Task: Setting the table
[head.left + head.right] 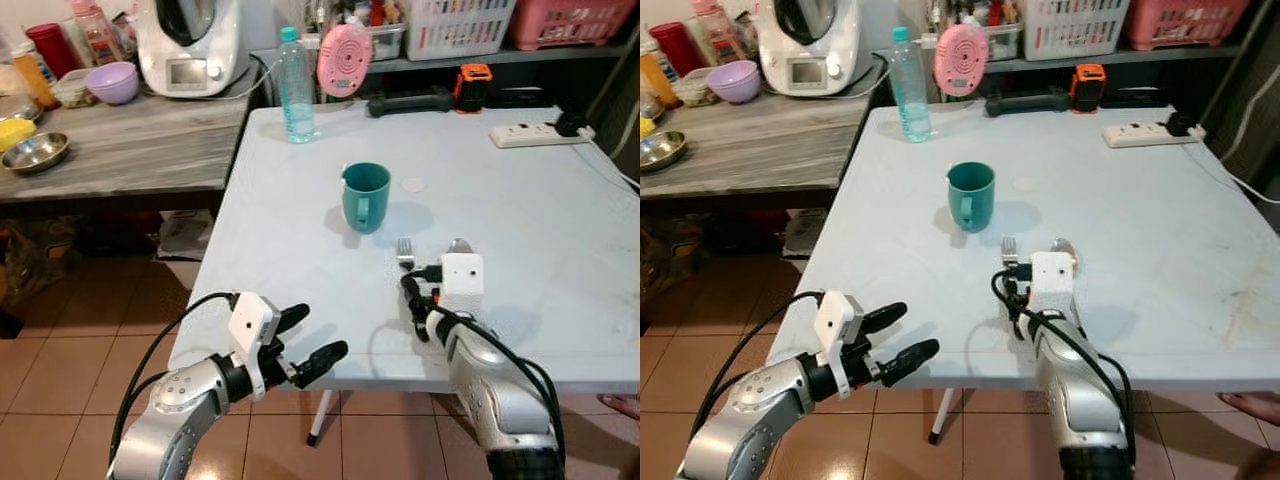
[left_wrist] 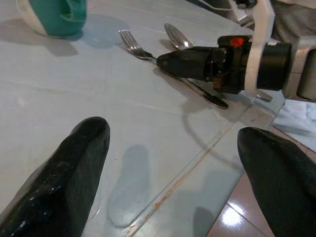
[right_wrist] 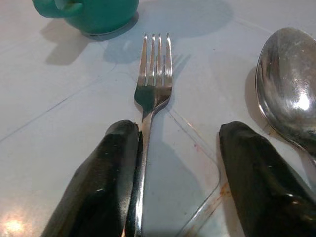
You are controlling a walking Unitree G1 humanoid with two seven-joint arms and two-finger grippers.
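Desk (image 1: 520, 200) first: a pale, smooth top, so anything flat on it gives little purchase. On it stands a teal mug (image 1: 366, 197), and just nearer the robot lie a fork (image 3: 154, 74) and a spoon (image 3: 285, 81), side by side and apart, tines and bowl pointing toward the mug. Both look like thin stiff metal, light, slick and low to the surface; the handle is likely the best place to take hold, pinched from the sides. The right pincer (image 3: 177, 168) is spread over that spot, one finger against the fork's handle, the other between fork and spoon. The left pincer (image 1: 305, 340) hangs spread and empty at the desk's near edge
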